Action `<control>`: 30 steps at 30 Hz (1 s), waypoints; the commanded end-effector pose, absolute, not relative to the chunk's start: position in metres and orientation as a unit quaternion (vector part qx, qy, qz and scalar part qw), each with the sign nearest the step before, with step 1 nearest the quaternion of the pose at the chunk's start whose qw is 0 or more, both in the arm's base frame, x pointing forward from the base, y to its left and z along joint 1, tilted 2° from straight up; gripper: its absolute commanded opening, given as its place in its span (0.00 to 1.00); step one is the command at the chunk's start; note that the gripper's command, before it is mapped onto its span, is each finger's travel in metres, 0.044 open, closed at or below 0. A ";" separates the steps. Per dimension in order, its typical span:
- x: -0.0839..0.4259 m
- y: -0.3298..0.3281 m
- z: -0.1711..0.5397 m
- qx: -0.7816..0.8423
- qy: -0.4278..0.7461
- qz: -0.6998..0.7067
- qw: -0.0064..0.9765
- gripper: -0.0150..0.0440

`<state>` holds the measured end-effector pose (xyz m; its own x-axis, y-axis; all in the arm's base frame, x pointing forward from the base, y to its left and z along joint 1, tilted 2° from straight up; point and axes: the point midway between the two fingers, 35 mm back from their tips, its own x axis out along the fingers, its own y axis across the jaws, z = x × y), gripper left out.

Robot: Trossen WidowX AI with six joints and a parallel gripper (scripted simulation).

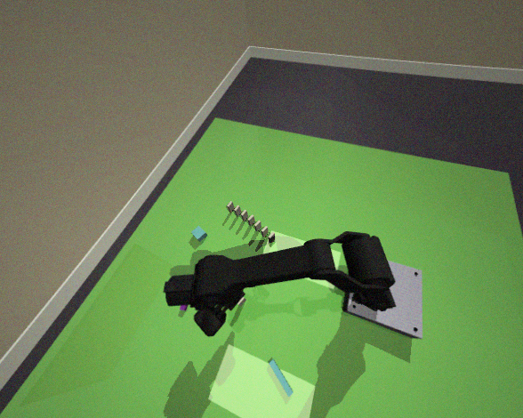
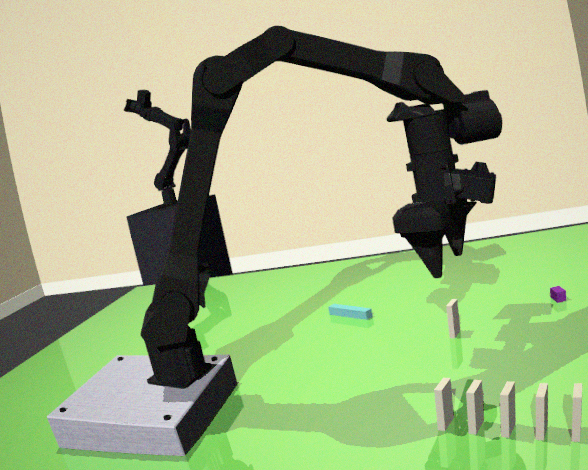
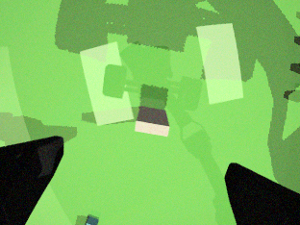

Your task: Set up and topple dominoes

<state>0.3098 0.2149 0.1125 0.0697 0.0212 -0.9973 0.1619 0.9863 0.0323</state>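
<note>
A row of several upright cream dominoes (image 1: pixel 251 220) (image 2: pixel 507 409) stands evenly spaced; its right part is cut off in the exterior view. One lone domino (image 1: pixel 241 301) (image 2: pixel 453 318) (image 3: pixel 152 127) stands upright on the green surface, apart from the row and away from both its ends. My gripper (image 2: pixel 447 264) (image 3: pixel 146 161) is open and empty, pointing down high above the lone domino, with its fingers wide to either side in the wrist view. In the top view the arm hides most of the fingers.
A teal bar (image 1: pixel 280 377) (image 2: pixel 350 311) lies on the side of the lone domino away from the row. A teal block (image 1: pixel 198 233) lies near the row. A small purple block (image 1: pixel 183 308) (image 2: pixel 557 293) lies farther out beyond the lone domino. The arm's base plate (image 1: pixel 406 287) (image 2: pixel 102 389) is grey.
</note>
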 end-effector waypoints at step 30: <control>0.313 0.214 0.036 0.066 0.681 -0.055 0.727 0.60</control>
<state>0.3134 0.2143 0.0371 0.0656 0.0136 -0.9978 0.1686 0.9854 0.0245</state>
